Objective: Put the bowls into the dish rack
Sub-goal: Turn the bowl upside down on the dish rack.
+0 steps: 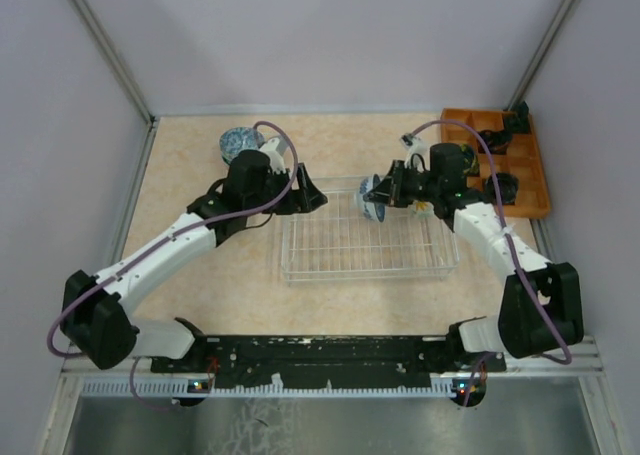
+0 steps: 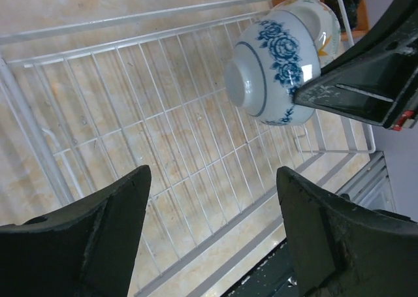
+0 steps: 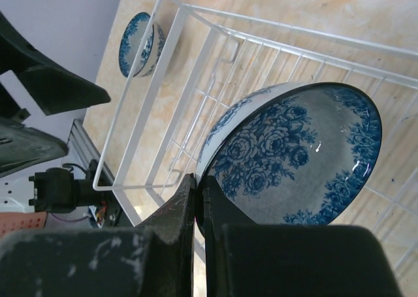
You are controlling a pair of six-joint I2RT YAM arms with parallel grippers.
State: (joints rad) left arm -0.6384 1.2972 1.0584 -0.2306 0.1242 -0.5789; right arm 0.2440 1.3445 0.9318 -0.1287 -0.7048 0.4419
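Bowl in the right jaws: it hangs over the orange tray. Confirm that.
Wrong. The bowl in the right jaws hangs over the rack, not the orange tray; the top view shows it.

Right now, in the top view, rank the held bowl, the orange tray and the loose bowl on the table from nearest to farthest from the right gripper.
1. The held bowl: clamped in the right gripper itself.
2. The orange tray: at the back right.
3. The loose bowl: far off at the back left.
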